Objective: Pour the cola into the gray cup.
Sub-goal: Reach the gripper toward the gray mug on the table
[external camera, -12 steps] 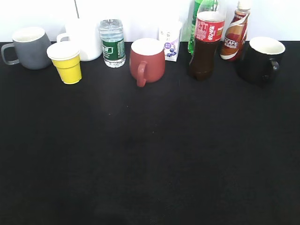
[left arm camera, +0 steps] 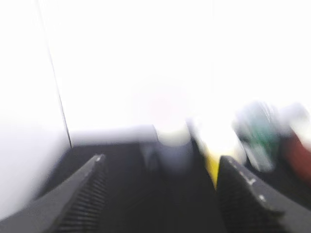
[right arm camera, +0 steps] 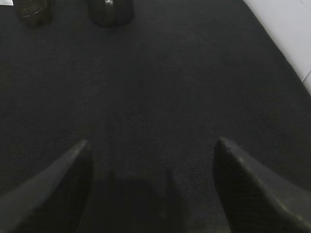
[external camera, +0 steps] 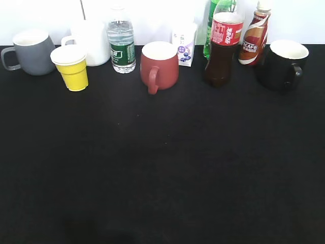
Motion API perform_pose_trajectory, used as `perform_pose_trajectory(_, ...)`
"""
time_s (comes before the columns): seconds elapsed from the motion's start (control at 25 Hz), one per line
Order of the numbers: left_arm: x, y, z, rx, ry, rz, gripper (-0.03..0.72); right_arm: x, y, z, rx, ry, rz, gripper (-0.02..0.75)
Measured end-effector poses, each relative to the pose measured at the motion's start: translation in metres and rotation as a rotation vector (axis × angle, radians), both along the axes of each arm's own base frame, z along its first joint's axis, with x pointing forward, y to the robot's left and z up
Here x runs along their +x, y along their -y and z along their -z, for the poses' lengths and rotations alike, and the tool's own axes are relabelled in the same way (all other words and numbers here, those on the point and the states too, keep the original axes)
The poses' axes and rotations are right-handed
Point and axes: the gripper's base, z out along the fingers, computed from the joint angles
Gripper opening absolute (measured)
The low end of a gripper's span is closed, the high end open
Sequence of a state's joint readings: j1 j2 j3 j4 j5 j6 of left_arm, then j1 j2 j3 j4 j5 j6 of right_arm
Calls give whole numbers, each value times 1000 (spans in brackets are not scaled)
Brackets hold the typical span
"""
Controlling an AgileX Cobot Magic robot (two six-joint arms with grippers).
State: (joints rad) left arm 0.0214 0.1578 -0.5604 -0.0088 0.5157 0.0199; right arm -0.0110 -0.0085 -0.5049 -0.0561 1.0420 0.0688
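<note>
While both pincers gape empty, the cola [external camera: 222, 48] stands well apart.

A big black table [external camera: 162, 168] fills most of the exterior view, from the bottom edge up to near the top. Its cloth looks soft and dull. Behind it, along the top of the frame, stands a white wall [external camera: 152, 15], very bright with light. A thin dark line [external camera: 82, 9] runs down the wall at the upper left.
</note>
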Motion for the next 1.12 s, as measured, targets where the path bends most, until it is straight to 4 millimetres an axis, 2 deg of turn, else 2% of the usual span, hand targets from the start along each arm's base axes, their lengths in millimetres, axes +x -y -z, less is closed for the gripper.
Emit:
perform_pose_trajectory(0.04,20,-1,-6,15,69,-7,530,0,0,0,0,0,0,584)
perform_pose_trajectory(0.12,72,-2,3,27,124,-5,530,0,0,0,0,0,0,584)
perform_pose_trajectory(0.2,124,-3,34,32,51,2,527,0,0,0,0,0,0,584)
perform_pose_trajectory(0.24,154,-3,57,30,-33,5,528,0,0,0,0,0,0,584)
perform_pose_trajectory(0.28,173,-3,73,28,-62,8,526,0,0,0,0,0,0,584)
perform_pose_trajectory(0.36,209,-3,105,24,-45,12,526,0,0,0,0,0,0,584)
perform_pose_trajectory(0.48,249,-9,157,-20,-116,-44,526,0,0,0,0,0,0,584)
perform_pose_trajectory(0.52,263,-11,169,-28,-137,-60,526,0,0,0,0,0,0,584)
perform_pose_trajectory(0.64,311,-16,188,-31,-137,-81,525,0,0,0,0,0,0,584)
perform_pose_trajectory(0.72,338,-28,199,-34,-159,-110,519,0,0,0,0,0,0,584)
perform_pose_trajectory(0.8,356,-39,206,-33,-187,-126,517,0,0,0,0,0,0,584)
perform_pose_trajectory(1.04,401,-46,225,-18,-188,-111,514,0,0,0,0,0,0,584)
perform_pose_trajectory(1.08,406,-49,226,-16,-180,-116,496,0,0,0,0,0,0,584)
perform_pose_trajectory(1.12,408,-52,226,4,-178,-100,447,0,0,0,0,0,0,584)
